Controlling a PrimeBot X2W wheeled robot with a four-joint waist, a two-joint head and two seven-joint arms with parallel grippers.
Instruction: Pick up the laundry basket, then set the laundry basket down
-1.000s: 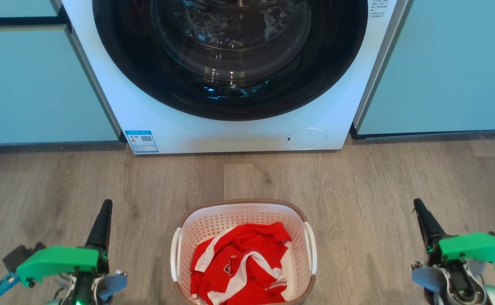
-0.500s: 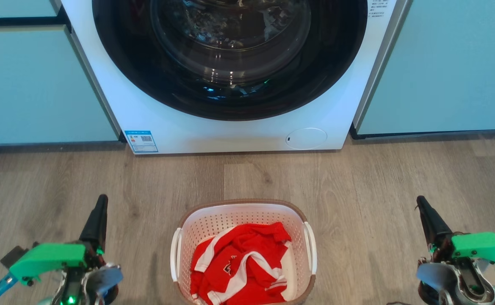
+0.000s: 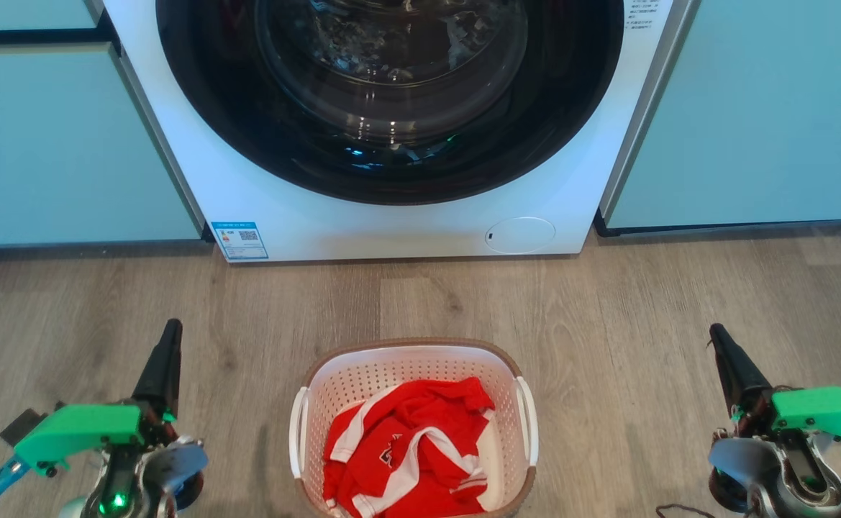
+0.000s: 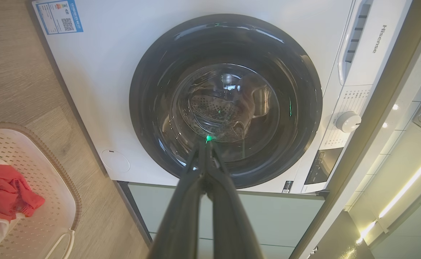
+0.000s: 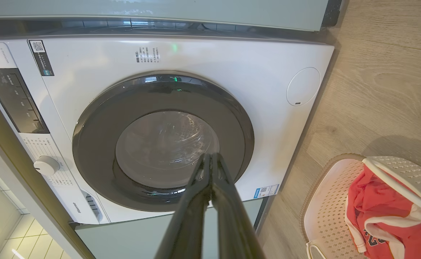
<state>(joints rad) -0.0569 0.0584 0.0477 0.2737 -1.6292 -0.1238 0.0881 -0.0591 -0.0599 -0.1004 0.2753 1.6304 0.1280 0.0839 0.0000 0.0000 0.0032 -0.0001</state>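
The laundry basket (image 3: 362, 378) stands on the wooden floor at bottom centre of the head view, white and perforated with a brown rim and two white side handles. A red and white garment (image 3: 409, 450) lies in it. My left gripper (image 3: 172, 327) is shut and empty, well to the left of the basket. My right gripper (image 3: 716, 332) is shut and empty, well to its right. Both point toward the washer. The left wrist view has the basket (image 4: 48, 190) at its left edge and the shut gripper (image 4: 206, 144); the right wrist view has the basket (image 5: 325, 212) at lower right and the shut gripper (image 5: 210, 156).
A white front-loading washing machine (image 3: 262, 201) with a dark round door (image 3: 391, 93) stands just beyond the basket. Pale green cabinet fronts (image 3: 53, 144) flank it on both sides. Bare wood floor (image 3: 607, 316) lies between the basket and each gripper.
Both grippers have edged forward toward the washer and slightly outward, away from the basket. The basket and garment have not moved.
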